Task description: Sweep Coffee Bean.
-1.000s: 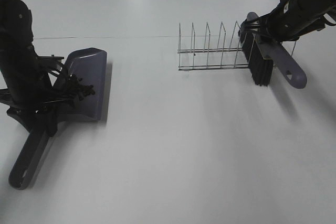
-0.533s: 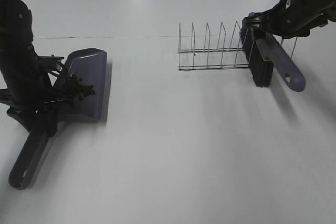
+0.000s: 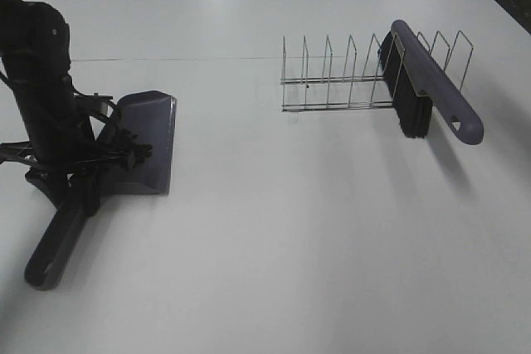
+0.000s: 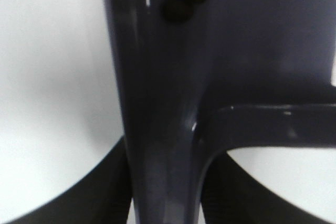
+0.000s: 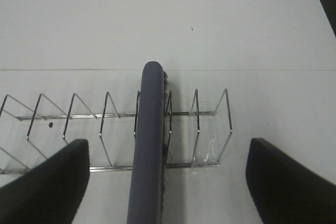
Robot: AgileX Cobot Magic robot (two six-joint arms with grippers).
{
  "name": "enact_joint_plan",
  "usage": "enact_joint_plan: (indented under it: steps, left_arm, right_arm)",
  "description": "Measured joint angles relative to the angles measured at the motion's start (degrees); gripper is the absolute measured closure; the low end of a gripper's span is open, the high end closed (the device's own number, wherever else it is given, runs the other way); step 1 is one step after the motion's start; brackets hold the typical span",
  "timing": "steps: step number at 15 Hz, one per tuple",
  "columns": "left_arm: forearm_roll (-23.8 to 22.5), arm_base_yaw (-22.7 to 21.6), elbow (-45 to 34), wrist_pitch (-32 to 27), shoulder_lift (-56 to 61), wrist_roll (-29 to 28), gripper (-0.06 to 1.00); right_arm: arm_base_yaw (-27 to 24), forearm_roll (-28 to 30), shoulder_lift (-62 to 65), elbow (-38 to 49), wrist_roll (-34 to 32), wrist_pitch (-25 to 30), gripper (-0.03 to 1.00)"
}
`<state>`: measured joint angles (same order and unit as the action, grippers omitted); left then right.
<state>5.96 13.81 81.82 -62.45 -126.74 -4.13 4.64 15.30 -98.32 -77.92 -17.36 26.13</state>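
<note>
White surface [image 3: 274, 238]. Near: left claw [image 4: 164, 198] clamped on dustpan [image 3: 145, 143] handle; blurred dark blobs, likely coffee bean [image 4: 176, 9], on the pan. Farther: brush [image 3: 431, 80] lying across wire rack [image 3: 332, 80]; right claw [image 5: 167, 153] spread wide, holding nothing.

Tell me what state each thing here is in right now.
dustpan: held by its handle in the left gripper.
left gripper: shut on the dustpan.
brush: resting in the wire rack, not held.
wire rack: upright on the table.
right gripper: open, empty, over the brush.
</note>
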Motion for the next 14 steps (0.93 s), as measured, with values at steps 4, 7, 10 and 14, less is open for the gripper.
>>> enact_joint_plan:
  steps: [4,7,10,14]
  left_arm:
    - [0.0,0.0,3.1,1.8,-1.4,-0.7,0.61]
    - [0.0,0.0,3.2,4.0,-1.4,-2.8,0.61]
    - [0.0,0.0,3.3,4.9,-1.4,-3.2,0.57]
    - [-0.4,0.1,3.3,5.9,-0.4,-3.3,0.03]
  right_arm:
    - [0.0,0.0,4.4,0.0,3.0,8.3,0.25]
    - [0.0,-0.4,6.2,0.1,3.2,9.2,0.25]
    - [0.0,-1.1,7.1,0.1,3.2,11.4,0.25]
    - [0.0,-1.3,8.6,0.4,3.4,14.2,0.25]
